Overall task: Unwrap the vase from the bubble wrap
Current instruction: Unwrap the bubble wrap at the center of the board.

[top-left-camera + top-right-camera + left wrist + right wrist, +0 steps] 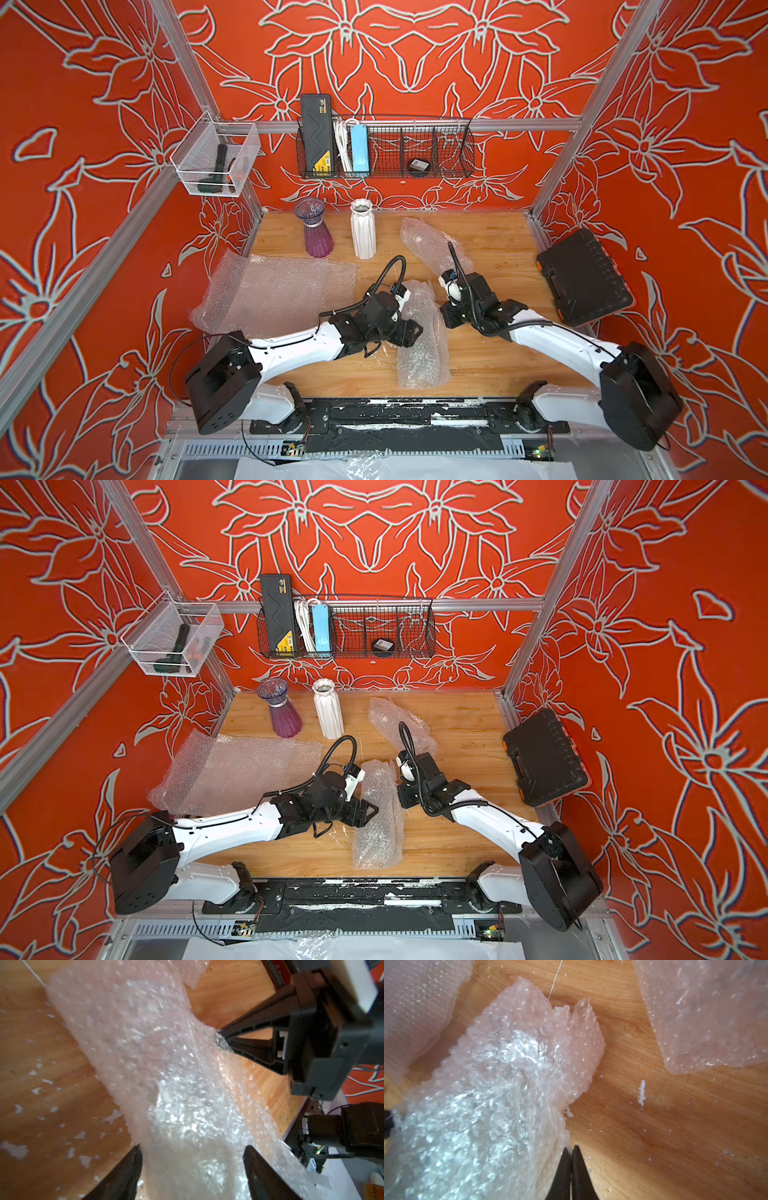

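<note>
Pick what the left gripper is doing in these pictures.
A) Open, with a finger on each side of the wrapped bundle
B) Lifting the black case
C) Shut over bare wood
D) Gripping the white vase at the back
A: in the left wrist view the left gripper stands open, its fingers flanking the wrapped bundle.

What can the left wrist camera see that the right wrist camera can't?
Only the left wrist view shows the left claw, its fingers spread on either side of the wrapped bundle. It also shows the right claw whole, from outside, pinching the bundle's edge.
Only the right wrist view shows a second loose sheet of bubble wrap, lying apart from the bundle.
Both show one loose sheet, the crinkly bundle, the wooden table and the right claw's closed tips. Neither lets you see what is inside the wrap.
</note>
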You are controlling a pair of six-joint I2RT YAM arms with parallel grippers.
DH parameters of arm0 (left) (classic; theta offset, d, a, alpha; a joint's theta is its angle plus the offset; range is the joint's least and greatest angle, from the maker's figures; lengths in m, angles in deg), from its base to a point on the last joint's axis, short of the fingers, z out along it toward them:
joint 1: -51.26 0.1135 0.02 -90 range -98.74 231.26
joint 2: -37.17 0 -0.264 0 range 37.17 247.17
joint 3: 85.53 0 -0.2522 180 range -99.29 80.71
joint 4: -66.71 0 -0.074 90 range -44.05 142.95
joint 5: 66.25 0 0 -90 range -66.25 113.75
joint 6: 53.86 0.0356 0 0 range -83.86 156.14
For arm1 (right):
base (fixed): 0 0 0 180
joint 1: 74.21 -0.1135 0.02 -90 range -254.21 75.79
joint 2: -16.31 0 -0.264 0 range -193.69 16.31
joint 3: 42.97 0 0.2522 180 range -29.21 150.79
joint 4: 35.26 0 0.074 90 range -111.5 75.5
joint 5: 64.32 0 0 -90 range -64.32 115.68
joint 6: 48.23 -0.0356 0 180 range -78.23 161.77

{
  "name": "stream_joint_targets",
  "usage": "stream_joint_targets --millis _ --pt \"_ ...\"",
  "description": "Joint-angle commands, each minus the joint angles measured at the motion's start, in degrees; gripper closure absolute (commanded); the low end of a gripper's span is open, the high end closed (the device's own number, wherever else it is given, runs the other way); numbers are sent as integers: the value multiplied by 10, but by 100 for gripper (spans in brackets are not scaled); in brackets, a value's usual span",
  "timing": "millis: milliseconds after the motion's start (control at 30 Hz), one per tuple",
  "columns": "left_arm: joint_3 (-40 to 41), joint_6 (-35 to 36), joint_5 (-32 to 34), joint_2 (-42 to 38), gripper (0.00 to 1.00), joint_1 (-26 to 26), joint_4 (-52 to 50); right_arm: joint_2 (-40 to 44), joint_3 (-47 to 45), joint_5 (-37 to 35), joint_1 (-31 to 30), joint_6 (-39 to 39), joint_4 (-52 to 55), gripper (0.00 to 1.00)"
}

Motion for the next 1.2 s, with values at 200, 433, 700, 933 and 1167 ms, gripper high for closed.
stream_joint_targets --millis 200,433,700,933,1167 --pt "-71 23 -16 46 18 40 -22 37 -3 11 7 -1 -3 67" --pt "-99 26 1 101 24 48 -17 52 13 9 7 6 18 31" --pt "-101 17 -9 114 31 49 -6 -11 24 50 7 2 -16 23" --pt "-95 16 -13 116 48 49 -1 -28 26 29 7 10 -16 56" --pt "-91 22 -6 119 71 49 -5 -31 26 24 7 10 -16 90"
